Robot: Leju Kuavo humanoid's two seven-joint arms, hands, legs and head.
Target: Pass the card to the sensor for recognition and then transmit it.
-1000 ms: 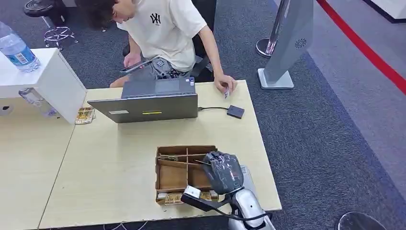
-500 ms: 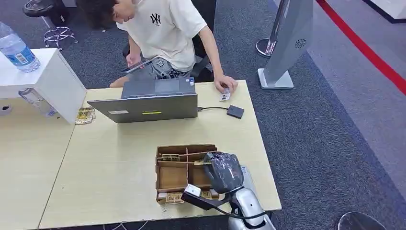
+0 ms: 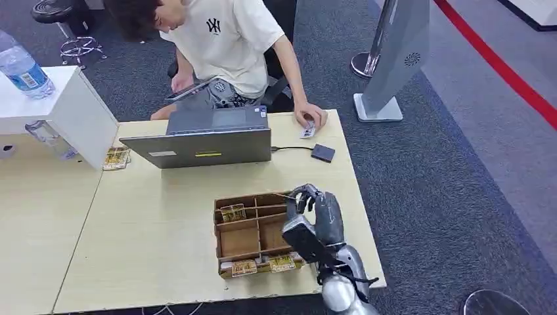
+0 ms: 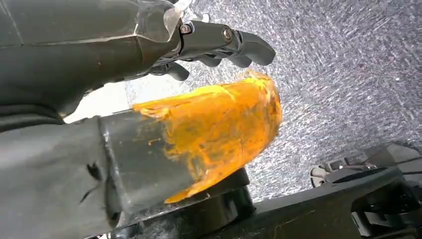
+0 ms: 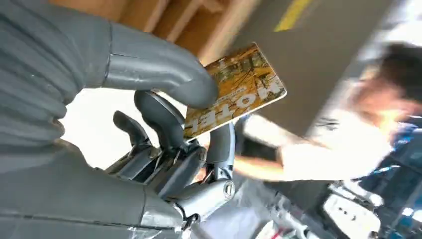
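The right hand pinches the card by one end above the table's near right edge, so a jolt toward the far-right sensor could slip it free.

one laptop, one sensor, two bottles

We take this for an office or demo hall: grey carpet with a red stripe, pale tabletop carrying a laptop, a seated person behind it, a grey kiosk stand, chair bases.
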